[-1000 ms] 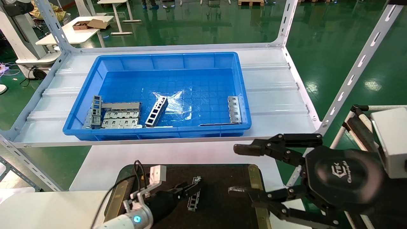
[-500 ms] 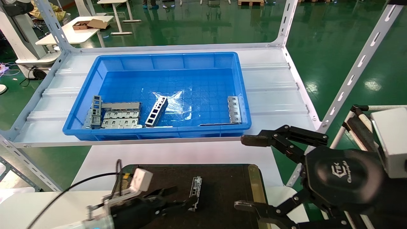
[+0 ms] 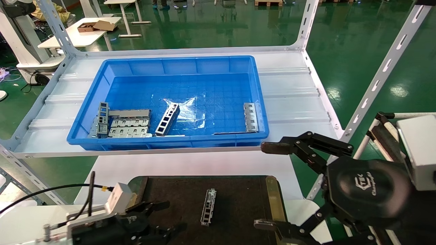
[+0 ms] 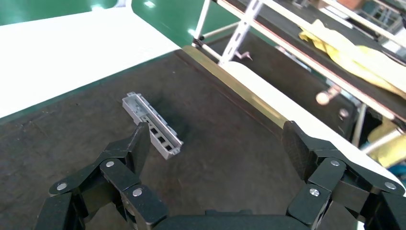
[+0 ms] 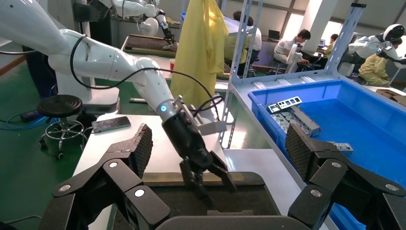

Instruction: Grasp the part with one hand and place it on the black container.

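At the near left edge of the head view, the left gripper (image 3: 161, 217) hangs low over the black container (image 3: 276, 200), its fingers (image 4: 136, 146) spread apart and holding nothing. Just beyond its fingertips, the part (image 3: 208, 207) lies flat on the container's dark surface, lengthwise pointing away from the robot, apart from the gripper. To the right, the right gripper (image 3: 276, 185) hovers beside the container with its jaws wide open. Farther back, a blue bin (image 3: 102, 76) on a white shelf (image 3: 289, 88) holds several metal plates (image 3: 129, 127).
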{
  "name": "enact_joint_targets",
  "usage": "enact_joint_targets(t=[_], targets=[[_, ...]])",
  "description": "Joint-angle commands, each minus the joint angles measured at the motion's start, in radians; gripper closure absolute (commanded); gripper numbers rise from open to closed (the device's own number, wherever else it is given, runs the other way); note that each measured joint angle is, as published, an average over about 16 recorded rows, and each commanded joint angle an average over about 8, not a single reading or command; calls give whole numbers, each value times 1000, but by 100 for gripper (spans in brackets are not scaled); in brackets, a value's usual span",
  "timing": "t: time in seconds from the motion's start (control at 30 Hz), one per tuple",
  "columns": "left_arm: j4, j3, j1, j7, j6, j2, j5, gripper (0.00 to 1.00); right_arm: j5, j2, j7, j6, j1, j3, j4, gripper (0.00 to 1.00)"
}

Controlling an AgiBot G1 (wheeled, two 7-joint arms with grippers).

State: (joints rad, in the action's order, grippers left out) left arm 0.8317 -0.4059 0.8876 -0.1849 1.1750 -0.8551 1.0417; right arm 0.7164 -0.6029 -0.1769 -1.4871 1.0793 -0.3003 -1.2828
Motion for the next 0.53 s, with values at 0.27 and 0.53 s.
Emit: enact_joint_targets(t=[0.27, 0.53], targets=[[15, 22, 41, 52, 108, 63, -29, 0, 0, 0, 0, 0, 0, 0, 0, 0], [44, 30, 49, 63, 129, 90, -36, 0, -1, 0, 0, 0, 0, -1, 0, 0]])
